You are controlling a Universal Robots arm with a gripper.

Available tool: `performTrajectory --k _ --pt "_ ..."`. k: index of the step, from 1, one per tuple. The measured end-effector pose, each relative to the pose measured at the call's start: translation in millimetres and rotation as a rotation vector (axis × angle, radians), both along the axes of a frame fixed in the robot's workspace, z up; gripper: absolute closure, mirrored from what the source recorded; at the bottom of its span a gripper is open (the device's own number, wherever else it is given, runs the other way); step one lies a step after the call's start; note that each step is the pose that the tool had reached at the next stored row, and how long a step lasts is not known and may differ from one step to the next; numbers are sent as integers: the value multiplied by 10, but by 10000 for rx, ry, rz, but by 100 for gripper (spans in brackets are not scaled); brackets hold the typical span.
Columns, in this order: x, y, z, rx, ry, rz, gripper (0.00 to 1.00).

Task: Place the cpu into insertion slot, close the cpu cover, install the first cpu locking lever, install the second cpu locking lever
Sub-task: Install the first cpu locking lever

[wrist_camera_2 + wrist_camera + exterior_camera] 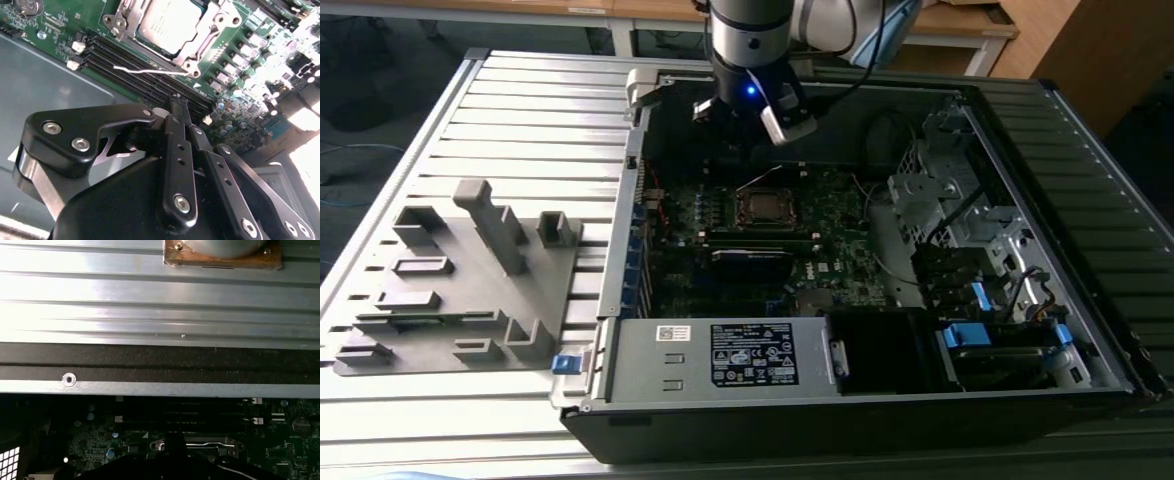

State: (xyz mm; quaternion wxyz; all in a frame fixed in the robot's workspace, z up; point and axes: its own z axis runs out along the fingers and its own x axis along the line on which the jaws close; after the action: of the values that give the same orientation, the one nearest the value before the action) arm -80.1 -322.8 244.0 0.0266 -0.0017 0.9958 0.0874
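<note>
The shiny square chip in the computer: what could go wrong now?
1. The cpu lies under the cpu cover, but a thin locking lever looks unlatched, so the cover might lift.
2. The end effector hangs close above the long black slots; coming down off target, it could scrape them or bend the lever.

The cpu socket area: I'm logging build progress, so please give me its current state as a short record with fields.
cpu: seated in the insertion slot, silver top showing
cpu cover: down, framing the cpu
locking lever: thin wire angled out over the memory slots; looks unlatched
gripper: shut, holding nothing, hovers over the memory slots beside the insertion slot
computer case: open, lying on the slatted table
</note>
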Motion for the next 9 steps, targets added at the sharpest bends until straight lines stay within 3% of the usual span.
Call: performTrajectory --k 4,9 --pt "8 0 -47 -14 0 2 89" --pt "81 0 -72 -13 -1 1 89"
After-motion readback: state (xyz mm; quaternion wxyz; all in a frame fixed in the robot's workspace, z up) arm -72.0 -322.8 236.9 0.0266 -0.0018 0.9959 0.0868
